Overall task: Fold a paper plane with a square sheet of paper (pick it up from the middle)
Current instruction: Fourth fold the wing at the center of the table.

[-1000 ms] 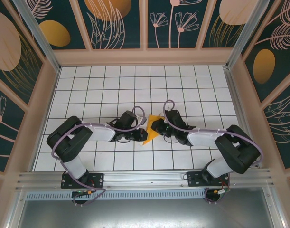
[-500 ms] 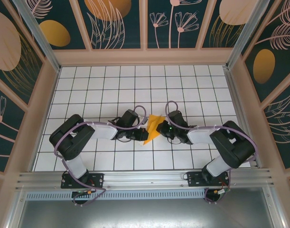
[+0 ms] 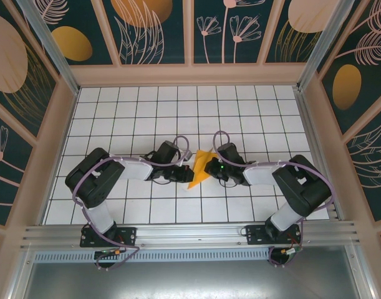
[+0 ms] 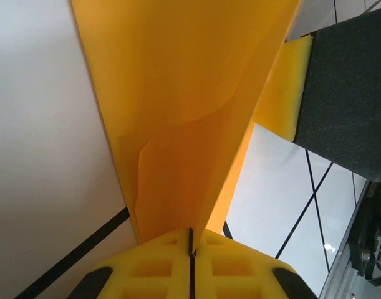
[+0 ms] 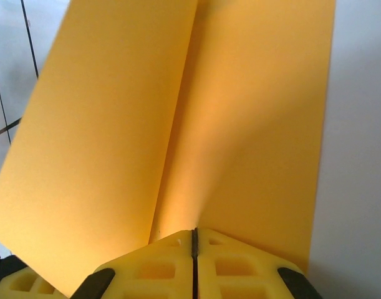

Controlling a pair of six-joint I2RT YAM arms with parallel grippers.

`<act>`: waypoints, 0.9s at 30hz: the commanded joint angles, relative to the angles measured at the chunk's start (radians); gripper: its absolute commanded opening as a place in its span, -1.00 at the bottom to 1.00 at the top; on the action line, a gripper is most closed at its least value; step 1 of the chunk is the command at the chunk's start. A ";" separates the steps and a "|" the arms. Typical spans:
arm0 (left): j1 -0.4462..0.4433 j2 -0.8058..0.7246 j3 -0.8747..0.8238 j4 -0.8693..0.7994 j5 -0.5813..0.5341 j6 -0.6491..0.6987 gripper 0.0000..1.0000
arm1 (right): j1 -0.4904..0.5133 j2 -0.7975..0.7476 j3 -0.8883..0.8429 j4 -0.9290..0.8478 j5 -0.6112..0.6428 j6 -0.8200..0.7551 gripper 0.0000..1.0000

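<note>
The orange-yellow paper [image 3: 200, 167] is held between the two hands, over the white tiled surface [image 3: 146, 112]. From above it looks like a folded shape with one narrow tip pointing back toward the arm bases. I cannot tell if this tip touches the surface.

The left hand [image 4: 191, 252] is closed on the paper. Its two yellow foam fingertips are pressed together with only a thin dark line between them, and the paper comes out directly ahead of them, with an overlapping layer near the grip. The right hand [image 5: 194, 249] is closed on the paper in the same way, and a straight crease runs away from its fingertips.

In the left wrist view, ahead and to the right of the left hand, a dark grey pad [image 4: 340, 81] with a yellow foam edge is at the paper's border. It seems to belong to the other hand, but it is cut off by the picture edge.

A purple cable [image 3: 181, 143] makes a loop over the left wrist, and a similar one is over the right wrist. A metal rail [image 3: 190, 233] lies behind both hands, at the arm bases. The dark painted walls [image 3: 240, 31] stand well apart from them.

From above, the wrists cover the fingertips. In both wrist views the paper goes out of the picture, so its full shape is hard to make out.
</note>
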 commanded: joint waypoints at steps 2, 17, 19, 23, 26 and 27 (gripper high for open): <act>0.011 0.036 0.016 0.008 0.051 -0.013 -0.79 | -0.012 0.036 0.029 -0.086 0.024 -0.066 -0.81; 0.011 0.061 0.020 0.027 0.068 -0.058 -0.83 | -0.017 -0.105 0.038 -0.100 0.050 -0.093 -0.75; 0.012 0.064 0.017 0.046 0.085 -0.075 -0.83 | -0.017 -0.144 0.001 -0.014 -0.013 -0.073 -0.75; 0.014 0.073 0.012 0.063 0.095 -0.087 -0.84 | -0.009 -0.131 -0.054 0.198 -0.129 0.024 -0.80; 0.014 0.074 0.014 0.062 0.090 -0.091 -0.84 | -0.002 -0.079 -0.051 0.273 -0.162 0.058 -0.83; 0.013 0.071 0.011 0.065 0.088 -0.094 -0.84 | 0.001 -0.060 -0.048 0.295 -0.169 0.065 -0.84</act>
